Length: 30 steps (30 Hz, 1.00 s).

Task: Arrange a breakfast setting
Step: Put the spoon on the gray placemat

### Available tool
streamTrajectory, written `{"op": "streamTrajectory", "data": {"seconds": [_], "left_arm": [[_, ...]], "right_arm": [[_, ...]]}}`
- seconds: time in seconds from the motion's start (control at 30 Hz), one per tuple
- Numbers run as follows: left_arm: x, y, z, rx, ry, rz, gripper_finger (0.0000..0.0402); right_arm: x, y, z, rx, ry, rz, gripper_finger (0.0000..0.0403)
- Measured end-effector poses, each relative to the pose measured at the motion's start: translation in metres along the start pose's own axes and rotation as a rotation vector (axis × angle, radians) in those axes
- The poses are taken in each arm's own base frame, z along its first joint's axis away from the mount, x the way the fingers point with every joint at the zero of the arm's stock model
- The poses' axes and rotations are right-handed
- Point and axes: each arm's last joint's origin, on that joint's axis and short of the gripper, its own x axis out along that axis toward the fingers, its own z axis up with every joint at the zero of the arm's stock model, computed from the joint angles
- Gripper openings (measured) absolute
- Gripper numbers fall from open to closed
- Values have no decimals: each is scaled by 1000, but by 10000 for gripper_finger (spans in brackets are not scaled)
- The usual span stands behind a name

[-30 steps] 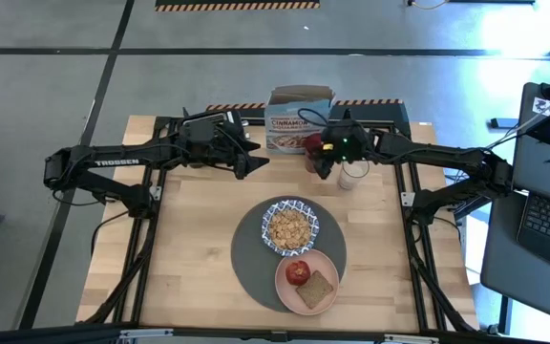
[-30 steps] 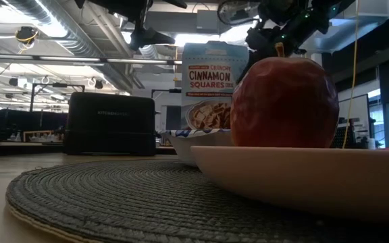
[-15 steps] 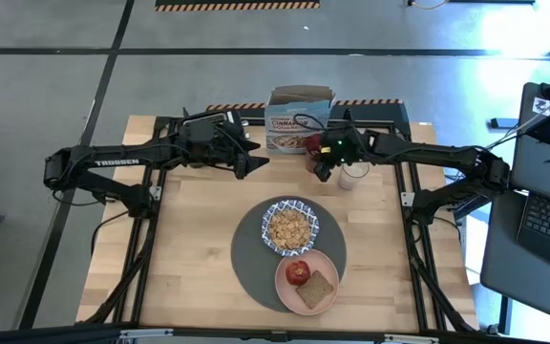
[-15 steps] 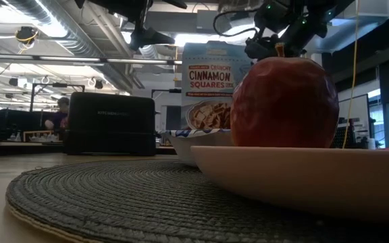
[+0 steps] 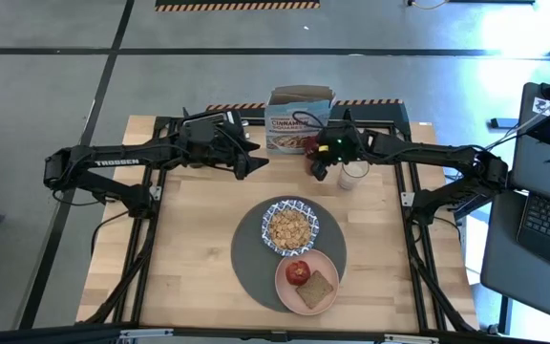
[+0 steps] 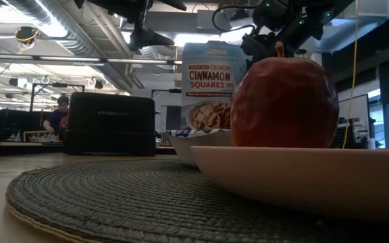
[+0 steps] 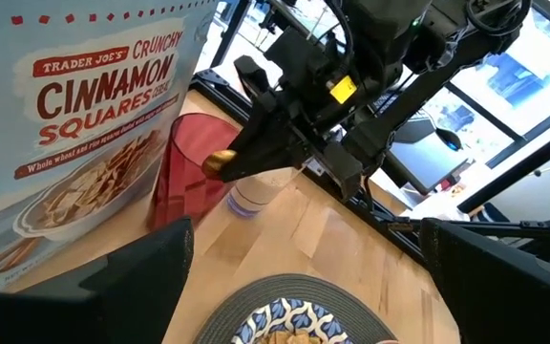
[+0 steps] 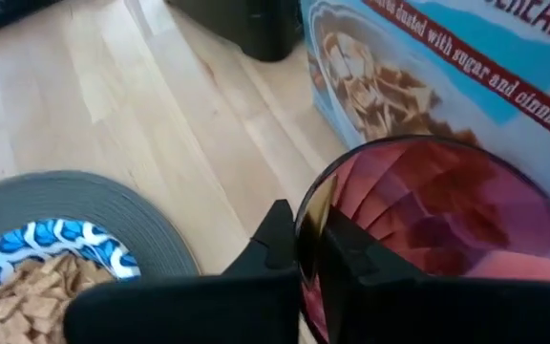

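Note:
A round dark-grey mat [image 5: 251, 258] lies at the table's middle. On it are the blue-and-white bowl [image 5: 290, 226] of cereal and the salmon-pink plate [image 5: 285, 285]. At the far side the red tumbler [image 7: 184, 167] stands next to the milk glass [image 5: 353, 174]. The small gold spoon [image 7: 218, 162] sticks up out of the tumbler. My right gripper [image 7: 223, 166] is shut on the spoon, over the tumbler's rim. My left gripper [image 5: 256, 158] hovers open above the table's far left part. My right gripper pinches the top of the gold spoon's handle [image 8: 315, 212] between its two fingertips. The fingers slant down from the table's right side. The handle stands at the tumbler's rim [image 8: 306, 205], and the rest of the spoon is hidden inside the tumbler.
A cinnamon-squares cereal box [image 5: 299, 119] stands upright just behind the tumbler, and a black toaster [image 6: 110, 123] stands to its left. An apple [image 5: 298, 271] and a slice of toast [image 5: 317, 290] lie on the plate. Bare wood shows left of the mat.
My right gripper has edged a little toward the table's left, over the red tumbler, and its fingers have shut on the gold spoon's handle. The tumbler and the glass stand where they were.

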Motion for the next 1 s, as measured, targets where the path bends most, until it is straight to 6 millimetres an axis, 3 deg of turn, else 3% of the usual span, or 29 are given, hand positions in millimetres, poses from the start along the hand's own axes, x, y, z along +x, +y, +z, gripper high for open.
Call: {"op": "streamTrajectory", "data": {"seconds": [0.6, 1.0], "left_arm": [[0, 0, 0, 0, 1, 1, 395], [0, 0, 0, -3, 2, 1, 395]], "right_arm": [[-3, 1, 4, 20, -39, 18, 0], [-15, 5, 25, -37, -105, 19, 0]]}}
